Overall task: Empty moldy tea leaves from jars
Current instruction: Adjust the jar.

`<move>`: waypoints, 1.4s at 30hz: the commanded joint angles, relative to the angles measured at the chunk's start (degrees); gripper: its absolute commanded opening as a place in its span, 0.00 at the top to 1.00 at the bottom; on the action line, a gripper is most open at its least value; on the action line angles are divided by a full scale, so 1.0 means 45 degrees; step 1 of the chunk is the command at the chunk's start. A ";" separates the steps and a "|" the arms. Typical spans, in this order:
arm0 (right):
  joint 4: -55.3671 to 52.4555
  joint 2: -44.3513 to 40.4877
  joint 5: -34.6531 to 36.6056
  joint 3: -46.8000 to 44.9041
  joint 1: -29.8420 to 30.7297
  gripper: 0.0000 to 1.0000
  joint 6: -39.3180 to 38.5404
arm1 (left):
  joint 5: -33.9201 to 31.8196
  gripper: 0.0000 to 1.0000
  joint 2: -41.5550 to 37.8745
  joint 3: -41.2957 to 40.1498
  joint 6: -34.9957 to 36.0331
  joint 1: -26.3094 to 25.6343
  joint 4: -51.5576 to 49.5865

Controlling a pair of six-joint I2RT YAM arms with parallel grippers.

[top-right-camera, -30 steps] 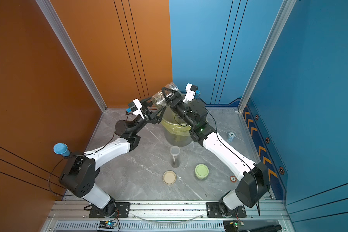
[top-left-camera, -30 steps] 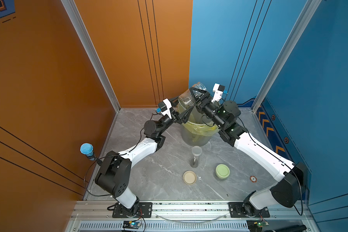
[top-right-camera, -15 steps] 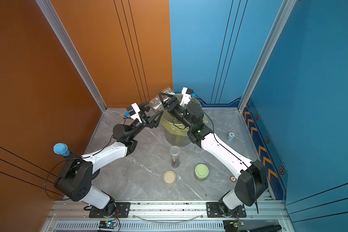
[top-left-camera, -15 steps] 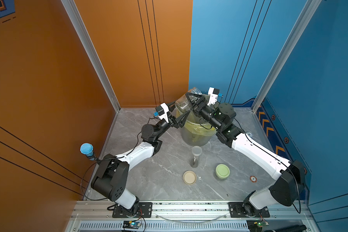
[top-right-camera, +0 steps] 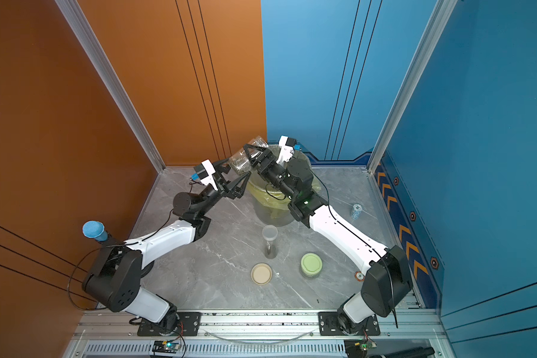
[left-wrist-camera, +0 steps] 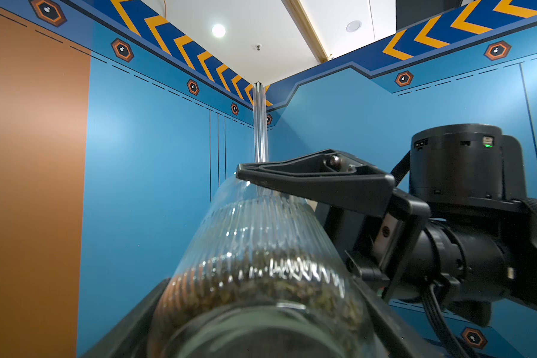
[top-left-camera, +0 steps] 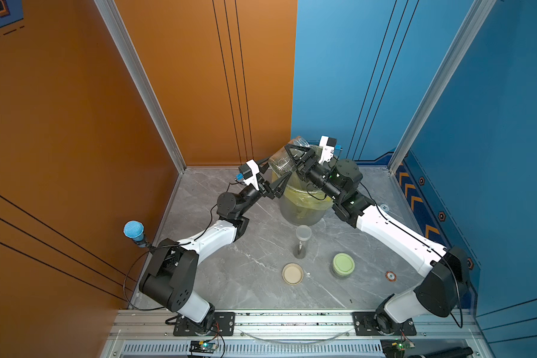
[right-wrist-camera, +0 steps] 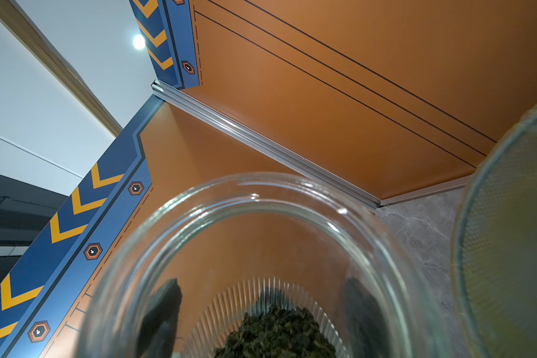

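The wide ribbed jar point(top-left-camera: 284, 159) point(top-right-camera: 241, 162) hangs tilted over the back rim of the clear bin point(top-left-camera: 301, 210), its lid off. My right gripper point(top-left-camera: 295, 156) point(right-wrist-camera: 261, 310) grips it, one finger point(left-wrist-camera: 317, 183) lying across its upper side. Dark tea leaves point(left-wrist-camera: 261, 279) point(right-wrist-camera: 276, 331) are heaped in the jar's lower end. My left gripper point(top-left-camera: 275, 179) point(left-wrist-camera: 259, 280) is open, its fingers spread on either side of that lower end. The tall narrow jar point(top-left-camera: 302, 241) and the short green-lidded jar point(top-left-camera: 342, 265) stand on the floor in front of the bin.
A beige lid point(top-left-camera: 292, 273) lies on the marble floor near the front. A stack of chips point(top-right-camera: 356, 211) and a small round disc point(top-left-camera: 390, 276) sit at the right. A blue-capped stalk point(top-left-camera: 134, 231) sticks out at the left wall. Walls close in behind the bin.
Both arms have carried the wide jar a little to the left and down. The left gripper's fingers have spread wider around the jar's lower end.
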 commanded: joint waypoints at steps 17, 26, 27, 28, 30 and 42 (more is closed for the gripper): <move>0.1479 -0.0124 0.0003 0.0167 -0.0005 0.74 0.0376 | 0.0466 0.02 0.0523 0.0435 -0.0584 0.0286 0.0345; 0.1371 -0.0032 -0.0121 0.0274 0.0044 0.73 0.0360 | 0.0243 0.32 0.0577 0.0745 -0.0594 0.0288 0.0350; 0.1357 -0.0017 -0.0140 0.0298 0.0044 0.72 0.0342 | 0.0216 0.37 0.0568 0.0756 -0.0575 0.0286 0.0351; 0.1341 -0.0007 -0.0178 0.0294 0.0040 0.69 0.0311 | 0.0198 0.41 0.0542 0.0734 -0.0549 0.0286 0.0347; 0.1341 -0.0007 -0.0241 0.0290 -0.0005 0.58 0.0249 | 0.0161 0.46 0.0457 0.0657 -0.0505 0.0288 0.0354; 0.1090 -0.0007 -0.0334 0.0099 -0.0289 0.11 -0.0012 | -0.0263 0.53 -0.0053 0.0023 -0.0426 0.0595 0.0181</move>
